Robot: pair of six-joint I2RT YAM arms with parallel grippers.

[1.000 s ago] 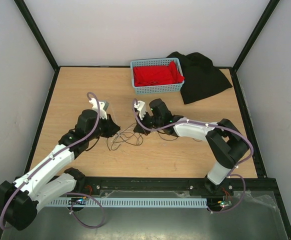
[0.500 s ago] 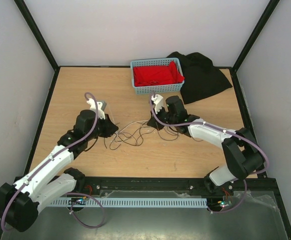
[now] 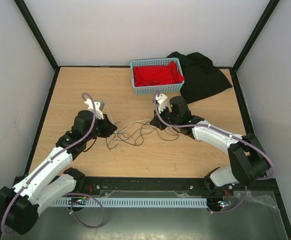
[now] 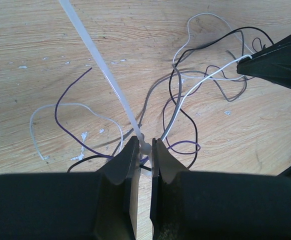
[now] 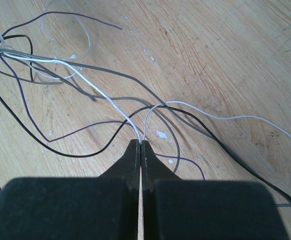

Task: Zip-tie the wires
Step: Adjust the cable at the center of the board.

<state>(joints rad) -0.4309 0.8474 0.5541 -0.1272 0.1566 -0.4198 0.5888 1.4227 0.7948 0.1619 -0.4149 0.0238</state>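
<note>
The wires (image 3: 135,134) lie as thin black, grey, white and purple strands in loose loops on the wooden table (image 3: 85,90), between my two arms. My left gripper (image 3: 113,129) is shut on the head of a translucent white zip tie (image 4: 105,70); the tie's tail runs up and left from the jaws (image 4: 145,143), and the wires (image 4: 185,100) gather at the head. My right gripper (image 3: 155,122) is shut on a white strand of the wires (image 5: 105,95) at its fingertips (image 5: 141,142). It also shows as a dark wedge (image 4: 278,62) in the left wrist view.
A blue basket (image 3: 135,65) holding red cloth (image 3: 157,75) stands at the back of the table. A black cloth (image 3: 203,75) lies to its right. Black frame posts (image 3: 35,35) rise at the table's corners, and a black rail (image 3: 150,186) runs along the near edge.
My right gripper has moved right and slightly back with its strand, drawing the wires out between the two grippers. The left arm has shifted only a little, still holding the tie.
</note>
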